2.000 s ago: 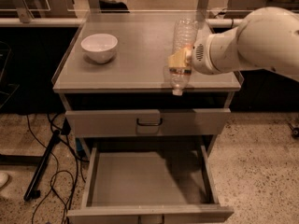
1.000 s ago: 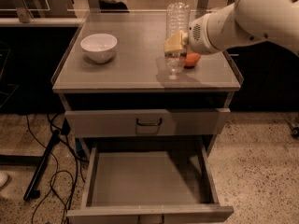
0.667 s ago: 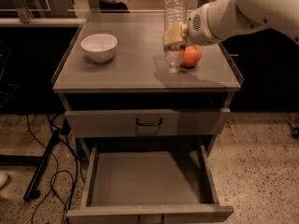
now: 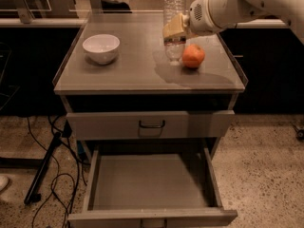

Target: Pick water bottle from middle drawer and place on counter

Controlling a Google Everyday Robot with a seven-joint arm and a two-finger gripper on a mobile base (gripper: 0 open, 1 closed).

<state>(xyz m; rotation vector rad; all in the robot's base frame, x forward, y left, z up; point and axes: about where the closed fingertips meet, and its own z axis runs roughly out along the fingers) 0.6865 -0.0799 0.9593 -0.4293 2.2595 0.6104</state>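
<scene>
Speckled floor (image 4: 266,175) at front. Middle drawer (image 4: 152,186) stands pulled open. Counter (image 4: 118,77) above carries a white bowl (image 4: 101,47) at left and an orange fruit (image 4: 193,56) at right. Water bottle (image 4: 174,1) hangs upside down just beside the fruit, grasped at mid-height by the gripper (image 4: 174,30).

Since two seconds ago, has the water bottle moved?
Yes: the water bottle, in the gripper, went a little way back and up over the counter.

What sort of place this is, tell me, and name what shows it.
Probably a robotics lab or test space: a grey drawer cabinet with its counter and open middle drawer, loose cables on the speckled floor, and the gripper holding the water bottle over the counter.
</scene>
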